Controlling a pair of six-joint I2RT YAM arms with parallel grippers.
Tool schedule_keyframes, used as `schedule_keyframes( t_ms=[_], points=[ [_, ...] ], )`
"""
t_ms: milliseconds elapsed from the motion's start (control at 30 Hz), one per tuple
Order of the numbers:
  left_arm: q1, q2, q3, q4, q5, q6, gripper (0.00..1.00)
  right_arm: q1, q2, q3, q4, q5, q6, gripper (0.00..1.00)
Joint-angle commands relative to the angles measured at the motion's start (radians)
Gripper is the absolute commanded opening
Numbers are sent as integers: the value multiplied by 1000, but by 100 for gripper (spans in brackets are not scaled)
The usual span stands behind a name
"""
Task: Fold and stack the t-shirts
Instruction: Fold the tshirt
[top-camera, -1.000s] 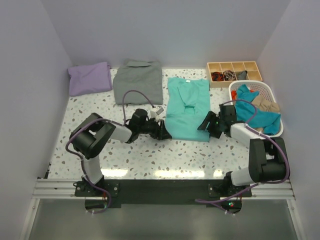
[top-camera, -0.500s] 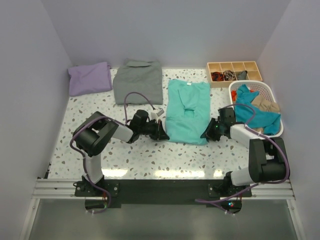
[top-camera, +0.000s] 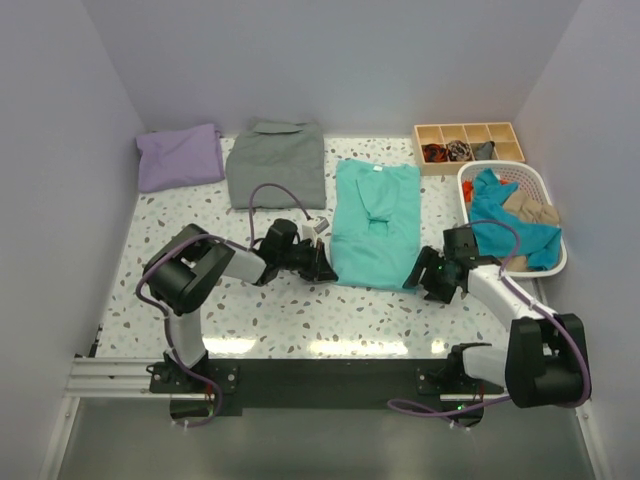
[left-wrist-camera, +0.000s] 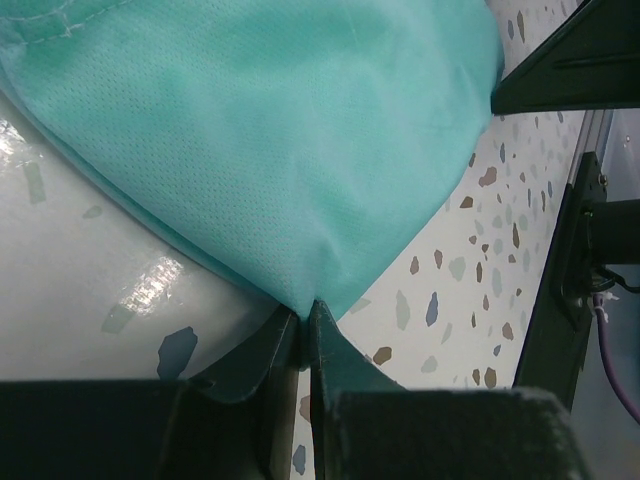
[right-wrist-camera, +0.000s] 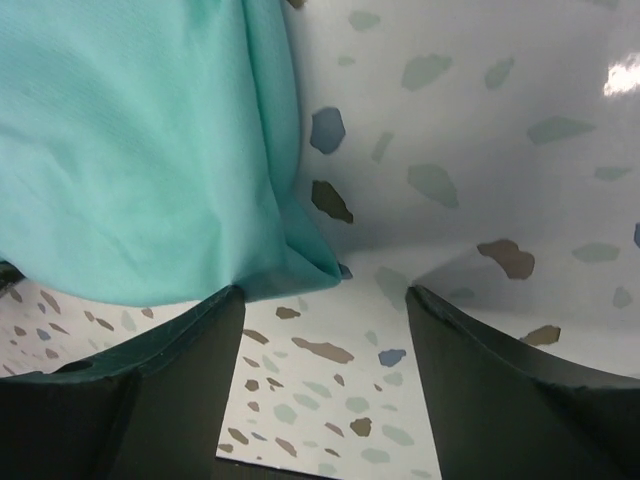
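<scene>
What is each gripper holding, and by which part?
The left gripper pinches the turquoise t-shirt by its near left corner. The right gripper is open, holding nothing, at the other near corner.

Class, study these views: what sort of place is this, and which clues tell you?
Probably a robot test cell for laundry folding: two arms bolted to a speckled table, plain walls around, a turquoise t-shirt laid out, a basket of clothes.

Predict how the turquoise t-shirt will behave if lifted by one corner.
Probably floppy: the turquoise t-shirt lies in soft folds and puckers where the left gripper pinches its corner. Likely light, being thin cloth. It may slide easily, since the speckled table looks glossy.
</scene>
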Motion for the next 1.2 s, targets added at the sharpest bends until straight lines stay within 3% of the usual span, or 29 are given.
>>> schedule_keyframes(
  t_ms=[0, 267, 367, 467, 667, 967, 1167],
  points=[
    [0, 4, -15, -113, -27, 52, 13, 1, -8, -47, 3, -30, 43, 67],
    [0, 10, -17, -116, -26, 56, 13, 0, 41, -64, 96, -44, 52, 63],
    [1, 10, -17, -118, -27, 58, 13, 0, 67, -73, 133, -70, 61, 57],
    [1, 10, -17, -122, -30, 59, 13, 0, 81, -83, 150, -84, 63, 46],
    [0, 7, -18, -135, -38, 67, 2, 0, 73, -96, 176, -110, 64, 1],
    [-3, -70, -41, -242, -78, 104, 0, 0, -89, -64, 47, -92, 20, 0],
    [-68, -183, -75, -355, -153, 95, 0, 0, -188, -65, -57, -109, -9, 0]
  ],
)
